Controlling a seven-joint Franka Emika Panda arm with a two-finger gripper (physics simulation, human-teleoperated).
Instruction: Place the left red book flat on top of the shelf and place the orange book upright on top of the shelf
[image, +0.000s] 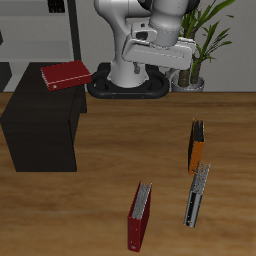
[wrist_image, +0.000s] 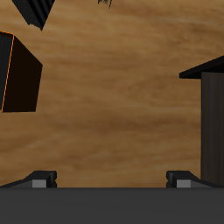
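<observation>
From the exterior view, the thin bright-red hardcover, the left red book (image: 66, 74), already lies flat on the low matte-black boxy shelf (image: 40, 120), so I judge the first step done and the orange one next. The thin orange hardcover, the orange book (image: 197, 146), stands on the wooden table (image: 110, 160), well apart from the shelf. The two-finger gripper (image: 160, 52) hangs high near the robot's base; its jaws cannot be read here. Count: one orange, one bright red, one darker-red book (image: 139, 216), one grey-white book (image: 197, 195).

In the wrist view, the gripper's fingertips (wrist_image: 42, 178) stand wide apart, holding nothing. Next it must travel to the orange book and descend over it
</observation>
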